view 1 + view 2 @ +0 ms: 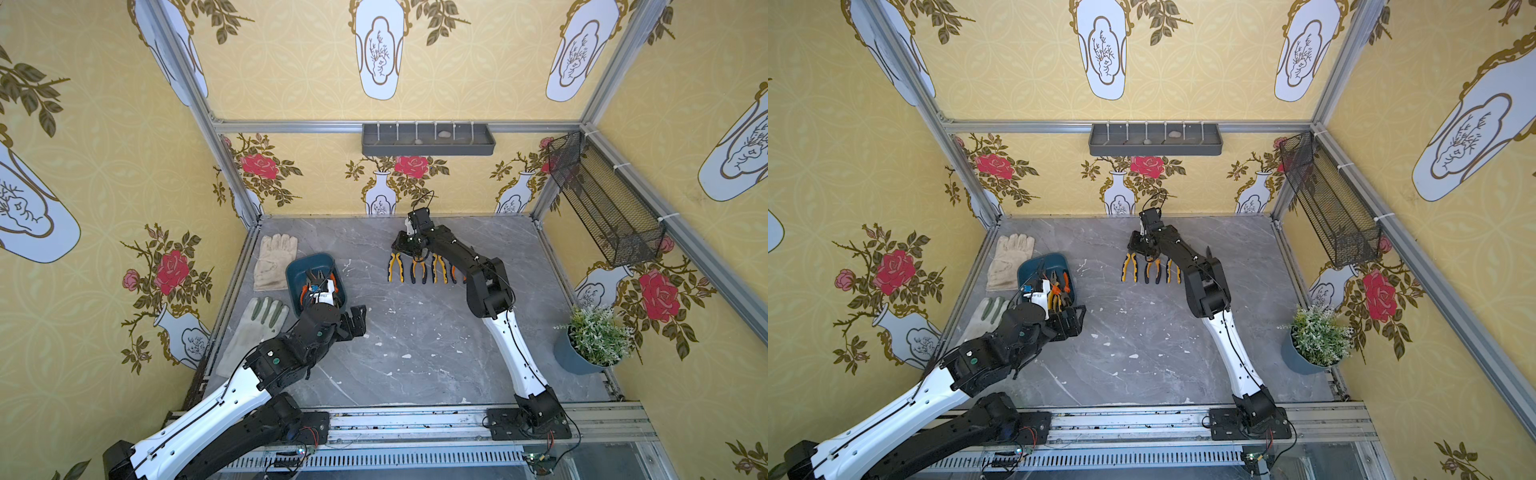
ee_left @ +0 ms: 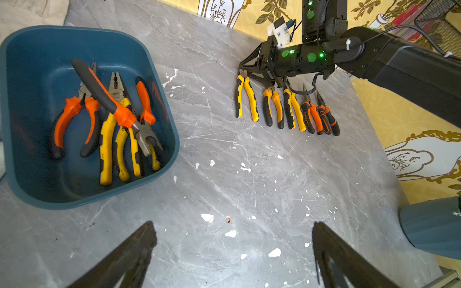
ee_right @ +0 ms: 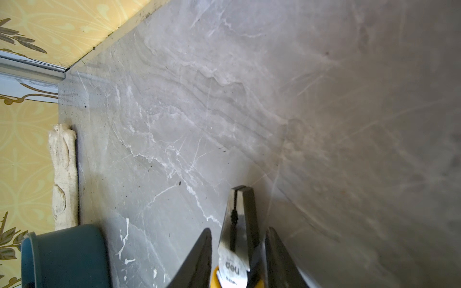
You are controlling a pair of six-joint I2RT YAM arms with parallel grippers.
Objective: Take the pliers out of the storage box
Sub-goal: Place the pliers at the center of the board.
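The teal storage box [image 2: 74, 32] stands at the left of the grey table and shows in both top views [image 1: 309, 262]. Several pliers [image 2: 109, 117] with orange or yellow handles lie crossed inside it. Several more pliers [image 2: 287, 109] lie in a row on the table at mid-back. My left gripper [image 2: 232, 227] hangs open and empty over bare table just right of the box. My right gripper [image 1: 405, 249] is down at the left end of the row. Its fingers straddle the metal head of a yellow-handled pair [image 3: 240, 212], and a gap shows beside one finger [image 3: 204, 249].
Two work gloves [image 1: 276, 259] [image 1: 253, 332] lie left of the box. A potted plant [image 1: 594, 340] stands at the right edge. A grey divided tray [image 1: 428, 139] hangs on the back wall. A black mesh basket [image 1: 602, 199] hangs on the right wall.
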